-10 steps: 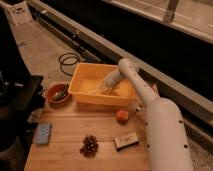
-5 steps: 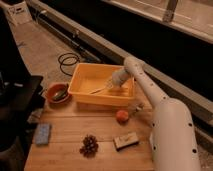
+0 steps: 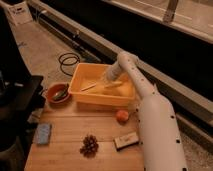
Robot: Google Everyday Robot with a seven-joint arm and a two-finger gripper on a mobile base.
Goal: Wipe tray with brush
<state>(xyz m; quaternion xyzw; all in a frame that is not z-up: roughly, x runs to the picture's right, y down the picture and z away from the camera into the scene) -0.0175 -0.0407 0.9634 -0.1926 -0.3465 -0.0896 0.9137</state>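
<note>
The yellow-orange tray (image 3: 79,89) stands at the far edge of the wooden table. My white arm reaches in from the lower right, bends above the tray's far right corner and comes down inside it. My gripper (image 3: 111,81) is low inside the tray, right of its middle, shut on the brush (image 3: 90,87). The slim pale handle sticks out to the left and lies low over the tray's floor. The brush's tip is hard to make out against the floor.
A small orange-red bowl (image 3: 56,93) with something dark in it sits left of the tray. On the table (image 3: 75,120) are a blue sponge (image 3: 43,133), a brown pine-cone-like cluster (image 3: 89,145), a short dark block (image 3: 126,140) with a pale top and a small orange ball (image 3: 122,116). A black cable (image 3: 69,60) lies coiled on the floor behind.
My gripper has shifted a little inside the tray, first right and then slightly back, with the brush moving along over the tray's floor. The tray and the other things have not moved.
</note>
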